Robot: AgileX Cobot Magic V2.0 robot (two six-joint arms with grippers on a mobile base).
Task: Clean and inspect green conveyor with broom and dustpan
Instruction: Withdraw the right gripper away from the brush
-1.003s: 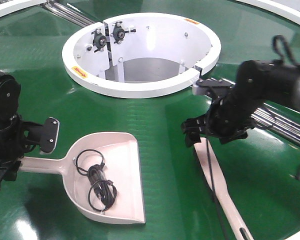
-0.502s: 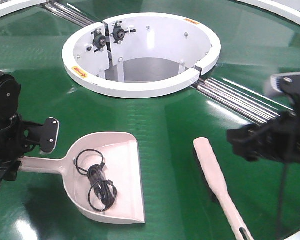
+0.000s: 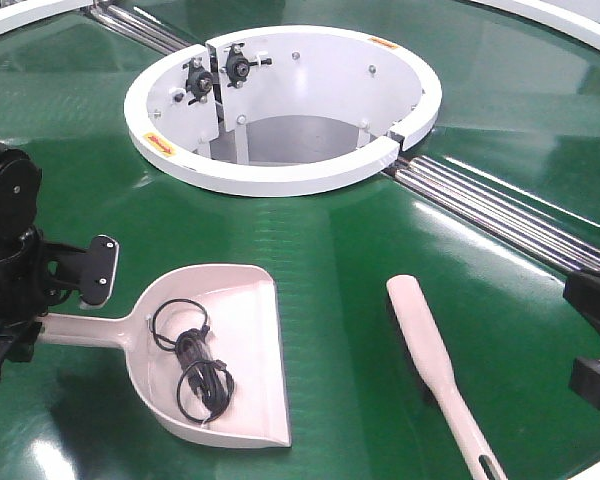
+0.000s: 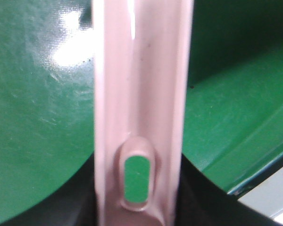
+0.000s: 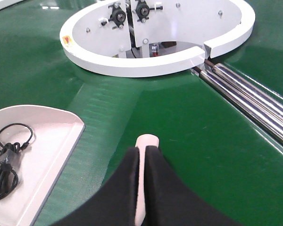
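Observation:
The dustpan [image 3: 215, 350] lies flat on the green conveyor [image 3: 330, 230] at front left, with a black cable [image 3: 195, 365] coiled in it. My left gripper [image 3: 80, 305] is shut on its long handle; in the left wrist view the slotted handle [image 4: 139, 117] runs between the dark jaws of the left gripper [image 4: 137, 207]. The broom [image 3: 430, 350] lies free on the belt at front right, head toward the hub. Only black parts of my right arm [image 3: 592, 340] show at the right edge. My right gripper [image 5: 142, 150] is shut and empty, and the broom [image 5: 147, 140] shows past its tips.
The white ring hub [image 3: 280, 175] stands at the back centre, open in the middle. Silver roller bars [image 3: 500, 215] run from it to the right edge, and more show at the top left. The dustpan's front corner [image 5: 47, 141] is left of my right gripper.
My right arm has pulled back from over the broom's head to the right edge. The broom, the dustpan and my left gripper have not moved.

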